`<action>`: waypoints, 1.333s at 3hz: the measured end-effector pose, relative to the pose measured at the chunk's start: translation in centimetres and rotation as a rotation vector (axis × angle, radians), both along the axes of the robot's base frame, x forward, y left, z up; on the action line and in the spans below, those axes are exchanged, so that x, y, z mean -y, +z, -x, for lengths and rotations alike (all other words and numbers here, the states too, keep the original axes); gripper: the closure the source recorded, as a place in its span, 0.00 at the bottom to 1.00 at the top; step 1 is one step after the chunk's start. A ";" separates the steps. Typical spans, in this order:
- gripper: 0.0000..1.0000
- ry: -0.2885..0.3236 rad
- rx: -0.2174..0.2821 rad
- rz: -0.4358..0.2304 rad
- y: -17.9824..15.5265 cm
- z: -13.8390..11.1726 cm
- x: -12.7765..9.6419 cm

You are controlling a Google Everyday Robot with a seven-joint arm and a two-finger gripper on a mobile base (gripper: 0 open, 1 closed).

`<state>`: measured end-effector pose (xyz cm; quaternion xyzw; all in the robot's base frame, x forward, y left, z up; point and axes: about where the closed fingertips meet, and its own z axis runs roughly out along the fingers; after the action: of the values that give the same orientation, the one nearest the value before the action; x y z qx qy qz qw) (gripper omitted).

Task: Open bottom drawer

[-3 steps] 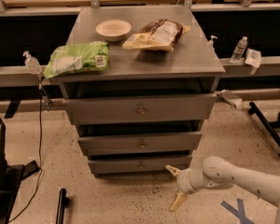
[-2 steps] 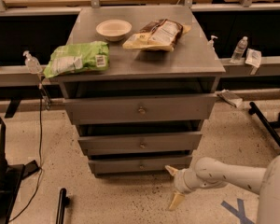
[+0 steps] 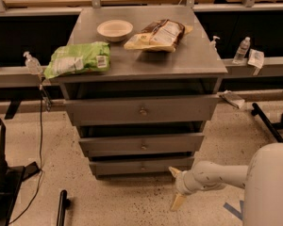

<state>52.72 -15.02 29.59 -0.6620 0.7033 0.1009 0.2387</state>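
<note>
The bottom drawer (image 3: pixel 127 166) is the lowest and narrowest of three grey drawer fronts in the metal cabinet, with a small round knob (image 3: pixel 142 167) at its centre. It stands out slightly from the cabinet body, as do the two above it. My gripper (image 3: pixel 175 186) hangs low over the floor, just in front of the drawer's right end and right of the knob. It is open, with one tan fingertip (image 3: pixel 173 172) near the drawer's lower right corner and the other pointing down at the floor. Nothing is between them.
On the cabinet top (image 3: pixel 198 62) lie a green bag (image 3: pixel 78 59), a white bowl (image 3: pixel 114 29) and a brown and yellow snack bag (image 3: pixel 160 34). Black equipment (image 3: pixel 2 182) and a cable stand at the left. A black bar (image 3: pixel 269 121) crosses the floor at the right.
My arm has shifted a little to the left, bringing the gripper closer to the bottom drawer's right end. The drawers have not moved.
</note>
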 end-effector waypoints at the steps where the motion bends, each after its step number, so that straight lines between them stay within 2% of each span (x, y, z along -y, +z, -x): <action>1: 0.00 0.024 0.027 -0.006 -0.8 -0.3 -0.4; 2: 0.00 0.074 0.088 -0.047 -2.7 -1.0 -0.8; 4: 0.00 0.149 0.189 -0.056 -5.8 -2.6 -1.4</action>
<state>55.28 -13.59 23.75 -0.7121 0.6234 0.0753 0.3141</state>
